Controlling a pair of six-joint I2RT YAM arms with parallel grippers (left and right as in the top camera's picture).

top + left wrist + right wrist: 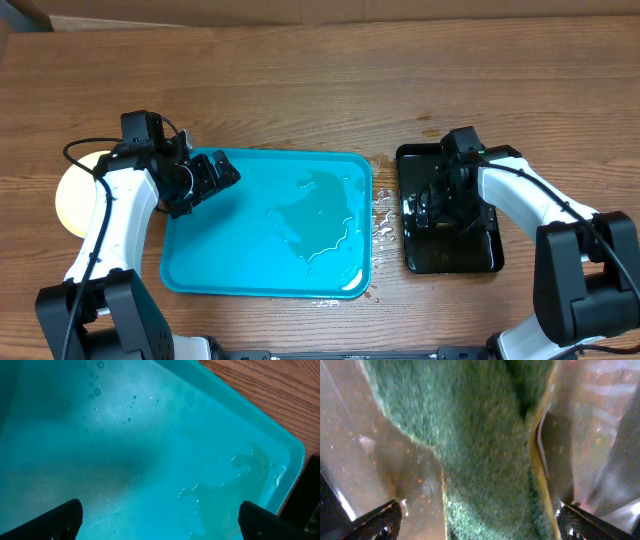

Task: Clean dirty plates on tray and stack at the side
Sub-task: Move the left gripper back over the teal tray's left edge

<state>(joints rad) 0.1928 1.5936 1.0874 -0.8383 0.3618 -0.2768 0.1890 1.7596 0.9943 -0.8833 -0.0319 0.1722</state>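
Plates (72, 200) show from above only as one pale yellowish round edge on the table (300, 90), left of the turquoise tray (200, 270) and half under the left arm. The left gripper (215, 178) hangs over the tray's far left corner, and the right gripper (440, 205) is over a black tray (450, 258). At the left wrist the fingertips (60, 520) stand spread above wet blue plastic with a puddle (235, 485). At the right wrist the fingertips (375, 522) are wide apart, with a green scouring pad (480, 435) lying between them unpinched.

Overhead evenly lit and sharp; soft shadows on counter (300, 80). Glare off puddle (320, 215) on tray (220, 250). Left wrist view dim and hazy at left. Right wrist close-up blurred, scouring pad (470, 435) out of focus.
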